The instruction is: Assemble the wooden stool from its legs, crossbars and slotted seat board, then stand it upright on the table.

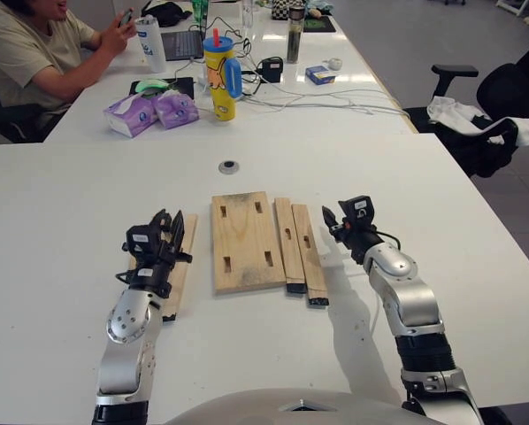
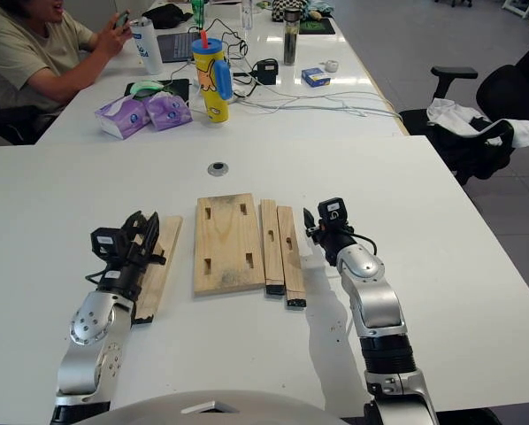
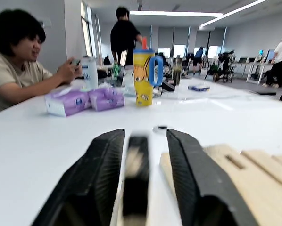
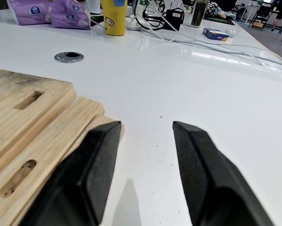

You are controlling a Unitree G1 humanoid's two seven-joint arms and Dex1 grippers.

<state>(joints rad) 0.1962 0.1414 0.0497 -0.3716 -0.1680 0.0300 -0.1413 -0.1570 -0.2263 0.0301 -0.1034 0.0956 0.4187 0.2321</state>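
Left claw [image 1: 169,221] straddles, wide, the thin wooden plank [image 1: 178,283] left of the pale slotted wooden seat board [image 1: 245,241]; closing off-centre could skew it. Right claw [image 4: 145,126] wide.

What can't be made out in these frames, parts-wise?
Left plank: in the head views the left gripper covers most of it, so slots are unknown.
Left wrist view: whatever sits between the fingers is blurred.
Right wrist view: seat board and slats are cut off by the edge.
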